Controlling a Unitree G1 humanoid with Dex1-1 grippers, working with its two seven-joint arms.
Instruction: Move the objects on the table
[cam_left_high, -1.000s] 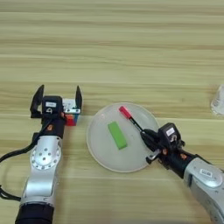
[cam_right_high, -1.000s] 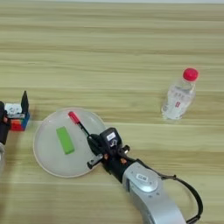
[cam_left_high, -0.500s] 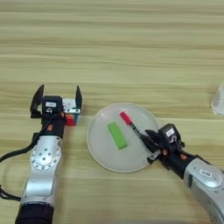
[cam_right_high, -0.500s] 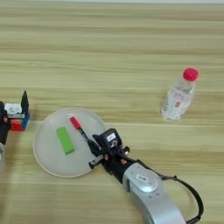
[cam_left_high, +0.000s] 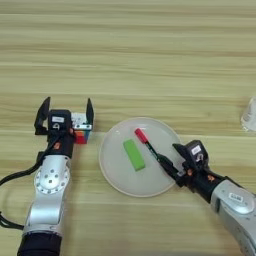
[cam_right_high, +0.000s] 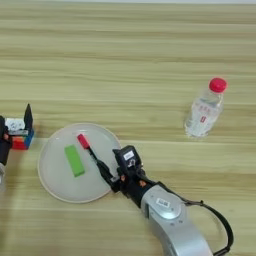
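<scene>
On the white plate (cam_left_high: 116, 170) lie the small green block (cam_left_high: 134, 154) and the red-and-black pen (cam_left_high: 148, 145), its red tip pointing to the far left. My right gripper (cam_left_high: 171, 162) is at the plate's right rim, open at the pen's black end. The multicoloured puzzle cube (cam_left_high: 80, 133) sits left of the plate, close under the right finger of my left gripper (cam_left_high: 66, 111), which is open with its fingers pointing away over the table (cam_left_high: 130, 60). The clear bottle (cam_right_high: 202, 111) with a red cap stands upright far to the right.
A black cable (cam_right_high: 215, 220) loops beside the right arm near the front edge. The left arm's grey body (cam_left_high: 49, 185) lies along the front left of the table.
The pen's red tip has slid a little nearer across the plate, now released by the right gripper. The left arm, cube, block and bottle have stayed put.
</scene>
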